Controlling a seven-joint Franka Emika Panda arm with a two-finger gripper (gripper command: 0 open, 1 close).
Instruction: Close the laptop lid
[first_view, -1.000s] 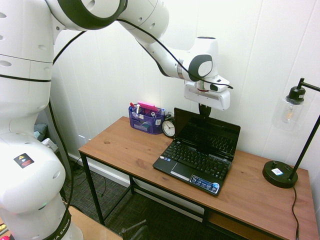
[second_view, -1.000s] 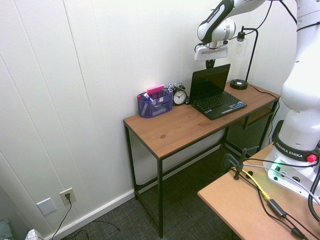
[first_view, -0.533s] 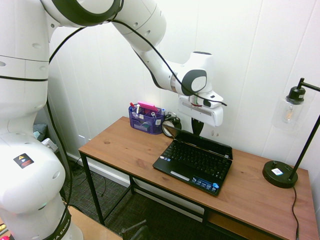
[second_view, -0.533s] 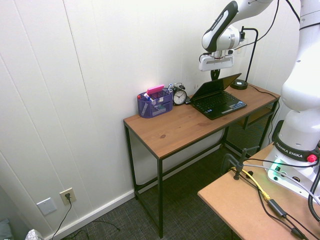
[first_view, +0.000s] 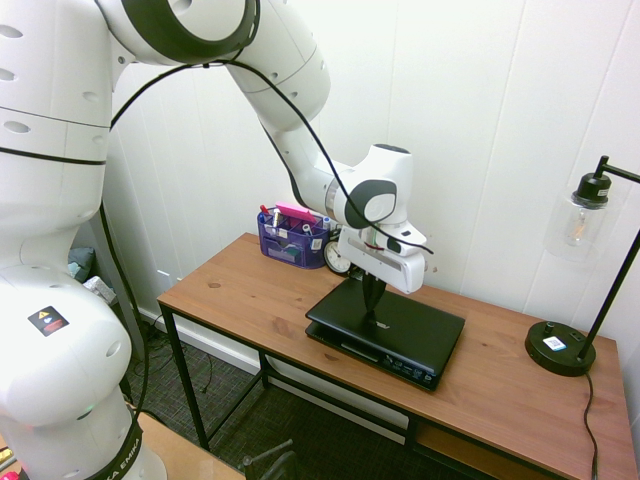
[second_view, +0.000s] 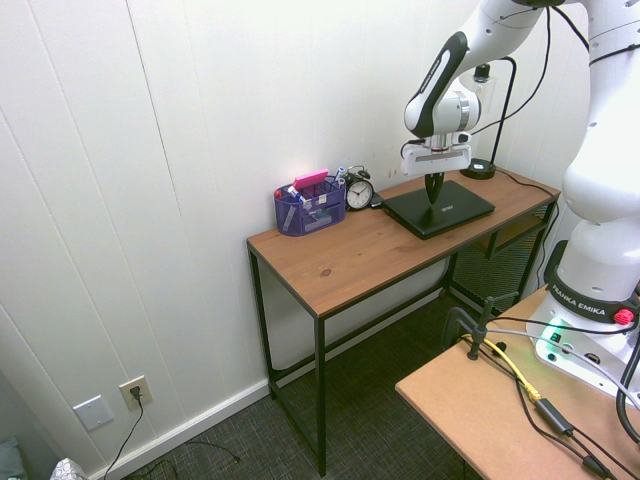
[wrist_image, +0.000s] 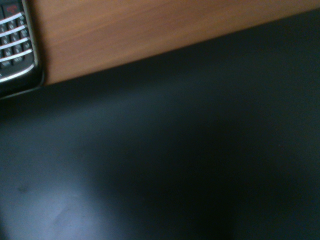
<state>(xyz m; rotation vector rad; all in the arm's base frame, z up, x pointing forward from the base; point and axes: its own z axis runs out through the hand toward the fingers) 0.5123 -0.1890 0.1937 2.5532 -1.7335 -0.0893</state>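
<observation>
The black netbook sits on the wooden desk with the laptop lid folded almost shut over its base, plain glossy side up. My gripper points straight down with its fingers together, tips touching the lid near its left middle. From the other side, the gripper stands on the lid the same way. Dark, blurred lid surface fills most of the wrist view, with a strip of desk wood beyond its edge.
A purple organizer with pens and an alarm clock stand behind the netbook by the wall. A black desk lamp occupies the right end. A keypad device lies on the desk in the wrist view.
The lid has swung down from upright to almost shut over the base. My gripper came down and toward the desk's front with it, ending on top of the lid.
</observation>
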